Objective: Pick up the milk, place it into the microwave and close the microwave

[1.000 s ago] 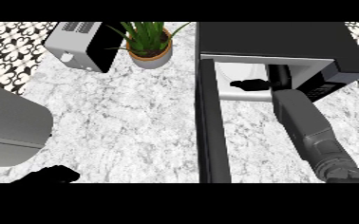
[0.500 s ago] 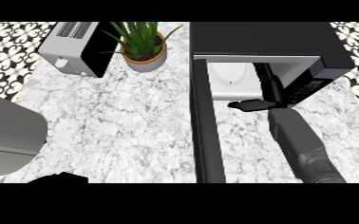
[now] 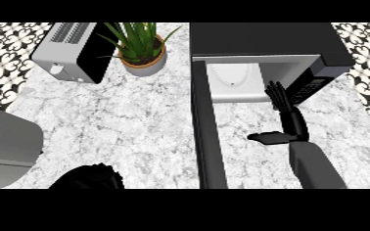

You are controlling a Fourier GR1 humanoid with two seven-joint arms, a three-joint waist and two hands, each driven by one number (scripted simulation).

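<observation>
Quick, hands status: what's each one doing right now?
Right hand: open, fingers straight, holding nothing, in front of the open microwave.
Left hand: at the lower edge, fingers cannot be told.

Right hand (image 3: 289, 115) with straight fingers at open microwave (image 3: 267, 44) mouth, cavity ahead unblocked, open microwave door (image 3: 206, 137) walling its left side, control panel (image 3: 311, 85) close on its right, bare bench (image 3: 123, 122) beyond door, potted plant (image 3: 141, 54) and toaster (image 3: 72, 54) far left.

I see a white marble bench (image 3: 137, 122), black-and-white patterned tile (image 3: 18, 44) at both far corners, a toaster (image 3: 72, 51) and a potted plant (image 3: 141, 49).
</observation>
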